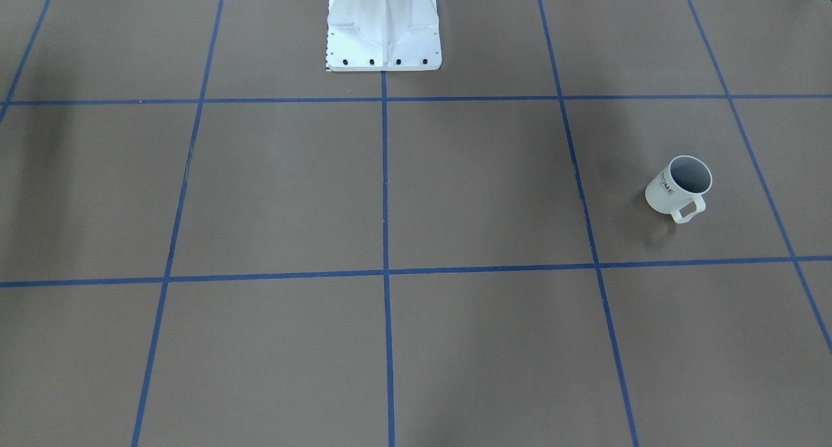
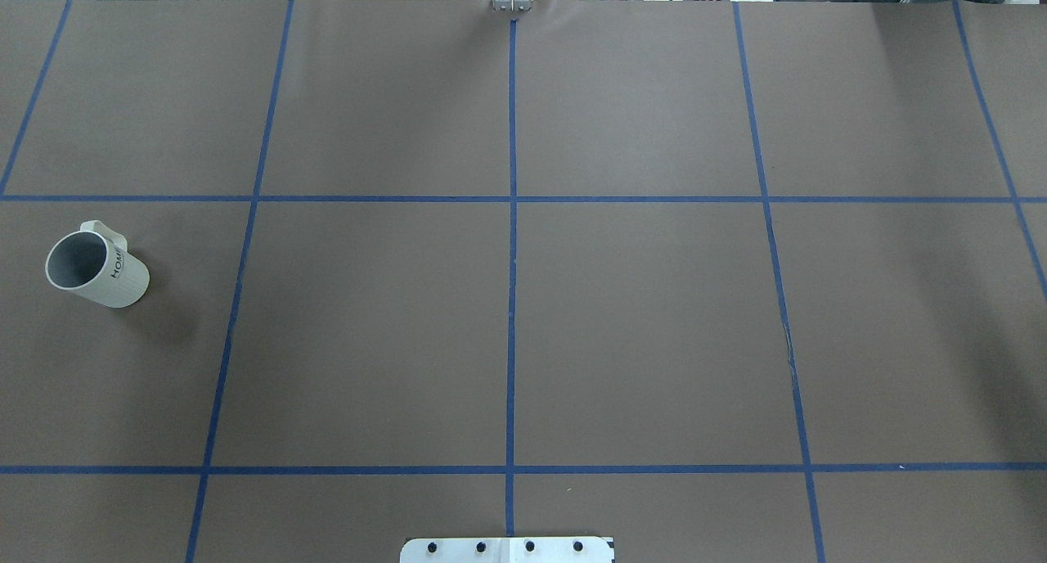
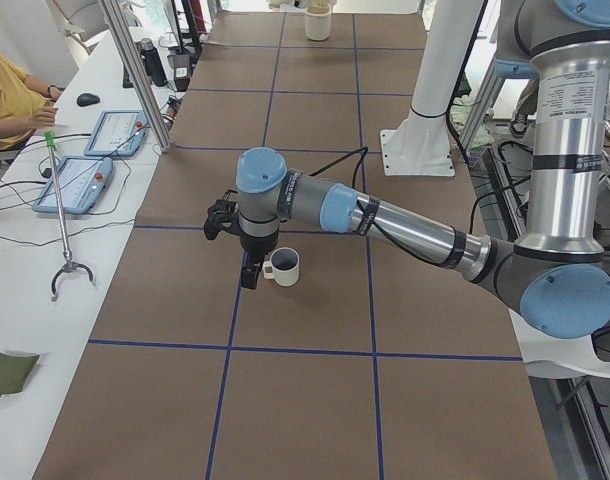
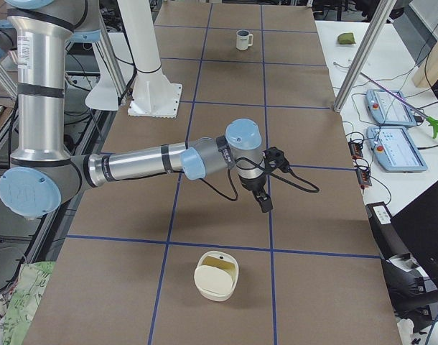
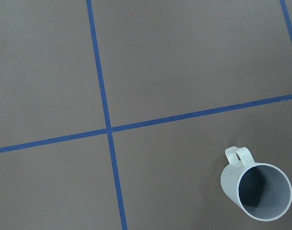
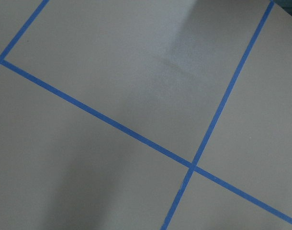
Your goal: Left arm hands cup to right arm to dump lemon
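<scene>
From across the table, the cup [image 1: 678,188] stands upright on the brown table [image 1: 487,193]. It is on my left side, which is the right side of this picture. Its handle points away from my white base [image 1: 383,28]. The black word HOME is on its side.

From above, the cup [image 2: 98,270] is far out to the left, in the middle row of squares made by the blue tape lines [image 2: 512,301]. Its handle points to the far edge. Its inside is grey.

From the left end of the table, my left arm [image 3: 405,228] reaches out over the table. My left claw [image 3: 251,272] hangs with its fingers pointing down. In this picture it shows just beside the cup [image 3: 283,265]. It does not touch the cup, but I cannot tell if the claw is open or closed.

From the right end, my right arm [image 4: 140,164] reaches out over the middle of the table. My right claw [image 4: 263,199] points down, with a black cable [image 4: 294,183] looping next to it. I cannot tell if this claw is open or closed either. The cup [image 4: 243,39] is small, at the far end. A cream tub [image 4: 217,277] sits at the near end.

My left wrist camera looks down on the cup [image 5: 253,184] from above. The cup is in the bottom right corner, mouth up, well apart from where two blue lines cross.

My right wrist camera shows brown table and blue lines crossing.
</scene>
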You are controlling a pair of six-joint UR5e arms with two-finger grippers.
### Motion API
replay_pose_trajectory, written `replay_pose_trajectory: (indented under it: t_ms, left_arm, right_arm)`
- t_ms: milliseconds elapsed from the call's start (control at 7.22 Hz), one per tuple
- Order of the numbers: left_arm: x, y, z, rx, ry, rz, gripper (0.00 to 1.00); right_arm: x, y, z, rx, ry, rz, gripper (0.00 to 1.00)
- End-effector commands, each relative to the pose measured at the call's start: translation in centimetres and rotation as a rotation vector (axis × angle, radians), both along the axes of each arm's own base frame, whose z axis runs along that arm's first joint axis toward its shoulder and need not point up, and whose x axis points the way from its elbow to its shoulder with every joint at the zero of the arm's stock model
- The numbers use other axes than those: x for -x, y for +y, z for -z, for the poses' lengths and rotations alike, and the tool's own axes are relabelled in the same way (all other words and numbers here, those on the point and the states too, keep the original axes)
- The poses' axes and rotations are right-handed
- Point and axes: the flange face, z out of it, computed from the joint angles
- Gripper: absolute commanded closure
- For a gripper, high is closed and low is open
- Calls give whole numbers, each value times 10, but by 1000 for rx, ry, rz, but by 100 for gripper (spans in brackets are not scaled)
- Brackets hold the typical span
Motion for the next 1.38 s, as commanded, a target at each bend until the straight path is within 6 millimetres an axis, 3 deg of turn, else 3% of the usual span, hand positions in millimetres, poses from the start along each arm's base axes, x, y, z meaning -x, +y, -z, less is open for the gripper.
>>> replay_pose_trajectory:
  t_ms: [0,1246]
  left_arm:
    - [-1,0,0,-1,-1,-4,0]
    - [-2,2,13,-26,8,-7,0]
  right_arm:
    - [0,0,0,-1,0,0,0]
    - [-1,3,1,-4,3,-3,0]
